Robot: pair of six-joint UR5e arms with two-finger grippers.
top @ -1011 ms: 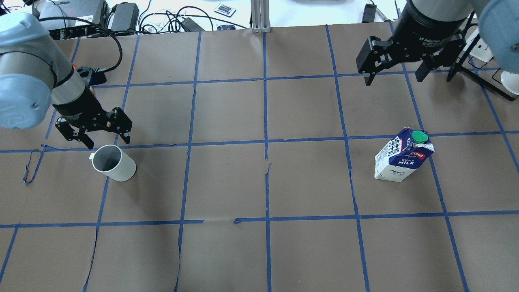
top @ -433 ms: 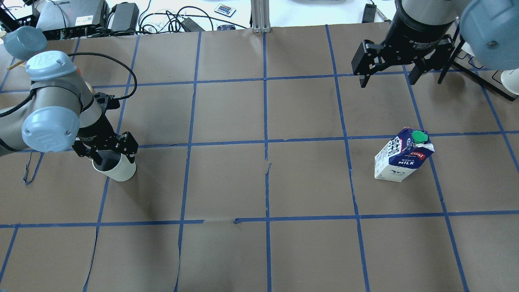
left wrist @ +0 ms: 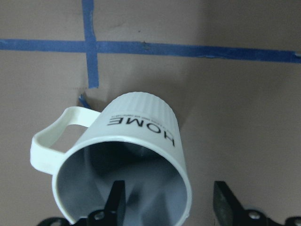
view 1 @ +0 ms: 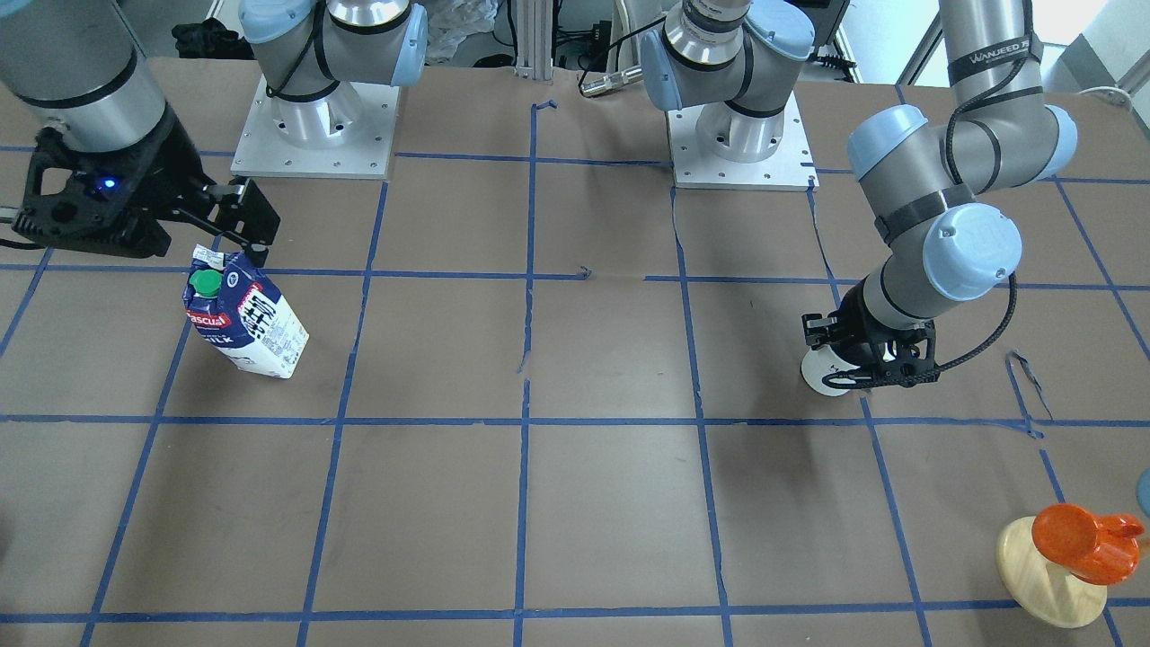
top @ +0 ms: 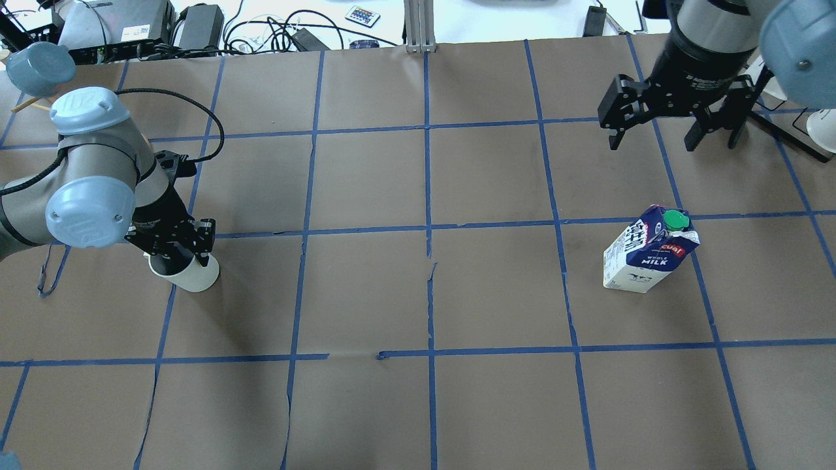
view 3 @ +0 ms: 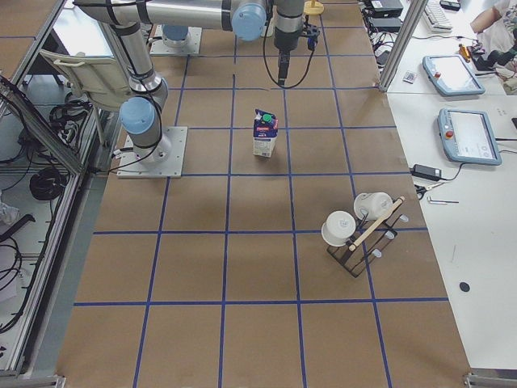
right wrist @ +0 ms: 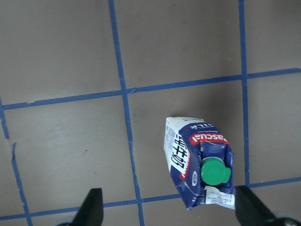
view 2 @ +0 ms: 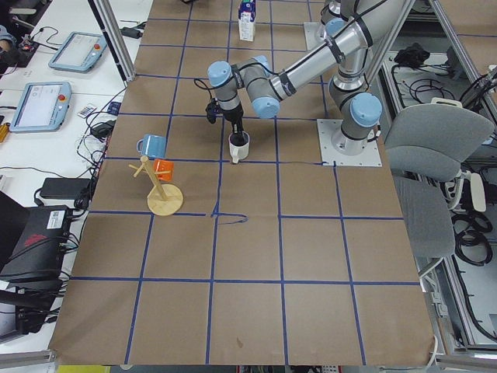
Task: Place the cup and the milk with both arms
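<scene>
The white cup [top: 198,279] stands upright at the table's left, its "HOME" lettering clear in the left wrist view [left wrist: 141,134]. My left gripper [top: 177,256] is lowered over it and still open. One finger [left wrist: 116,197] is inside the cup and the other [left wrist: 223,201] outside its right wall, neither pressing it. The milk carton [top: 648,258] stands upright at the right, green cap on top [right wrist: 214,172]. My right gripper [top: 653,136] is open and empty, high above the table, beyond the carton.
A wooden mug tree with an orange mug [view 1: 1074,544] stands past the cup at the table's left end. A black rack with white cups [view 3: 359,226] stands at the right end. Cables and electronics [top: 130,29] lie beyond the far edge.
My left gripper came down from beside the cup onto its rim, and its fingers have narrowed around the wall. My right gripper shifted to the right, staying open. Cup and milk have not moved.
</scene>
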